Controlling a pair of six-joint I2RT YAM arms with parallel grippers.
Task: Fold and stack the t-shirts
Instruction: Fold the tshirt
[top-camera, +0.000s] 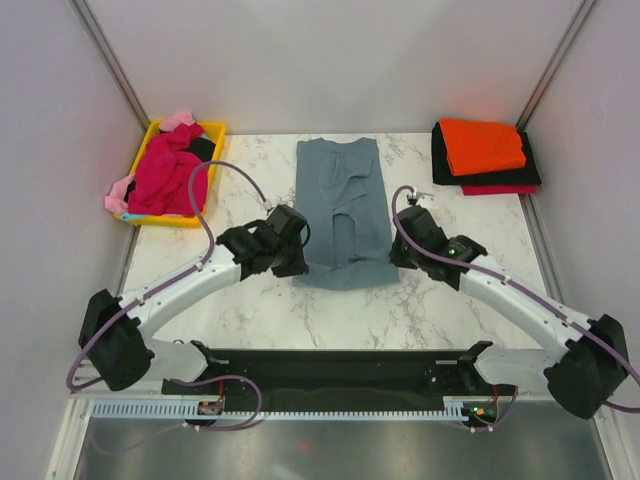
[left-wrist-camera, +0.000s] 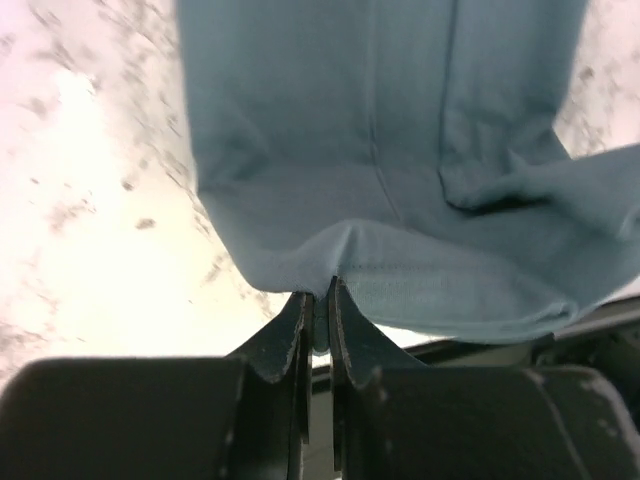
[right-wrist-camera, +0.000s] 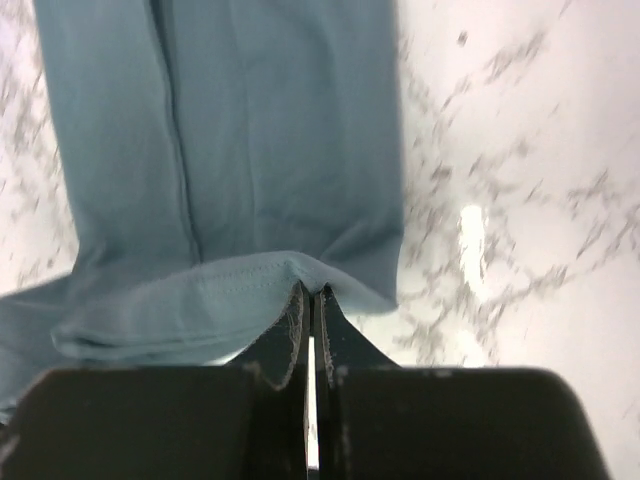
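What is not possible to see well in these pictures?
- Top view: the wrists hide the fingertips of the left gripper and right gripper.
- Top view: the magenta shirt covers the rest of the tray pile; no count possible.
- Top view: the orange shirt hides most of the black shirt and red shirt.
- Wrist views: the top edge cuts off the blue-grey shirt.

Prob. robotics lab test cell: plain white walls (top-camera: 330, 60), alu frame posts (top-camera: 108, 62), marble-top table (top-camera: 330, 320).

Arms (top-camera: 170, 290) white w/ black joints & bases, purple cables (top-camera: 228, 163), black tapered fingers (left-wrist-camera: 285, 340).
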